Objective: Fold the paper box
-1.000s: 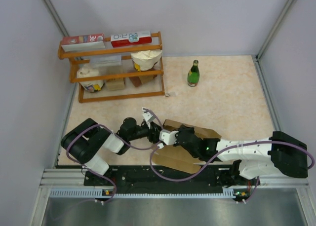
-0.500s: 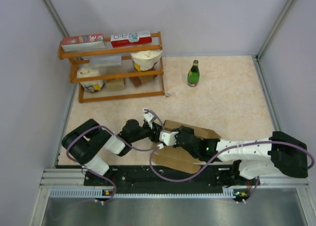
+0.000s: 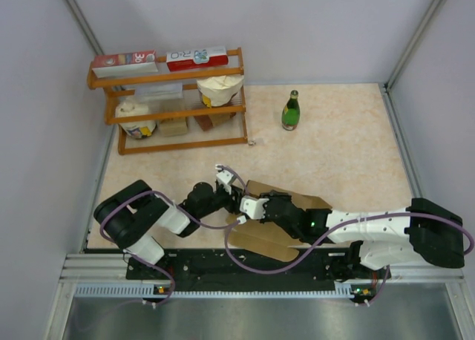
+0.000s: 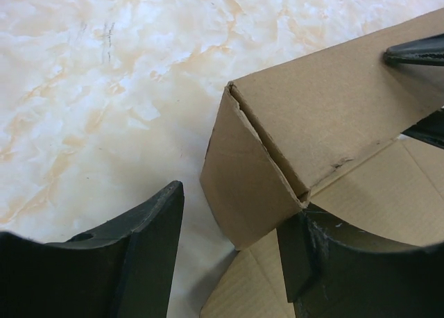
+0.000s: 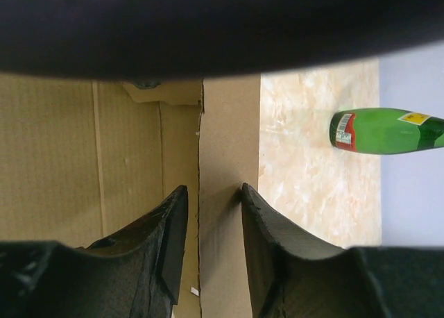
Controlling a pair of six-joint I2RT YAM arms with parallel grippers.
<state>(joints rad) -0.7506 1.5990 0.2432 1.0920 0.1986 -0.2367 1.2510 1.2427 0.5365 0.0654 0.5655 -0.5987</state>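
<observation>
Orange-stained wood forms the two-tier shelf rack [image 3: 185, 143] at the far left of the pale marbled tabletop [image 3: 349, 147]. Two red-and-white printed cartons [image 3: 197, 56] lie on its top rail and pale bags sit on the tiers below.

Nearer the front, the left arm reaches rightward, low over the table. The left gripper [image 4: 232, 217] meets the left end of the paper box [image 3: 269, 240], a plain brown die-cut cardboard sheet that is partly raised. The box lies at the front middle of the table, between the two arms. Its base panel is flat, and a side wall and an end flap stand up at its left end.

In the left wrist view the left gripper's black fingers [image 4: 142, 259] are spread wide on either side of that upright corner flap. The left-hand finger is clear of the cardboard, with bare tabletop between. The right-hand one sits at the flap's lower edge, over the flat panel, and whether it touches I cannot tell.

From the right, the right arm stretches across the box. The right gripper [image 5: 214, 203] straddles the edge of a standing wall, its fingers parted a little with the cardboard showing in the gap.

Farther back, to the right of the rack, a green glass bottle [image 3: 290, 110] stands upright, well apart from the box.
</observation>
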